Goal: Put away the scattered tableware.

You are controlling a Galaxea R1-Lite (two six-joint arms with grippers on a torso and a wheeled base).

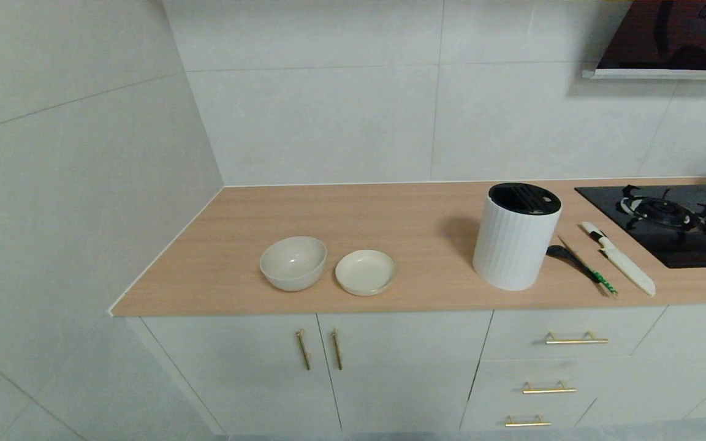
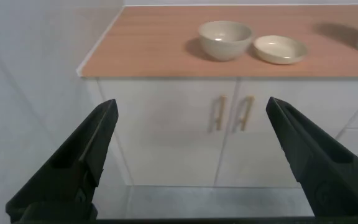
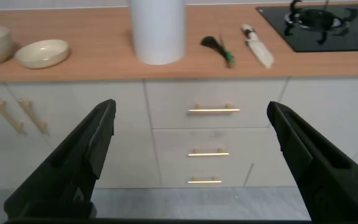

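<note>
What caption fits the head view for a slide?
Counter with bowl beside shallow dish, white ribbed holder, and spoon, chopsticks, knife near the stove.

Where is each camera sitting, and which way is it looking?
Head view: on the robot's head, looking forward and down at the counter with bowl, dish, white holder, knife.
Left wrist view: on the left wrist, low, facing the cabinet doors; left gripper open in front.
Right wrist view: on the right wrist, low, facing the drawers; right gripper open.
Shared: all three show the bowl and dish.
</note>
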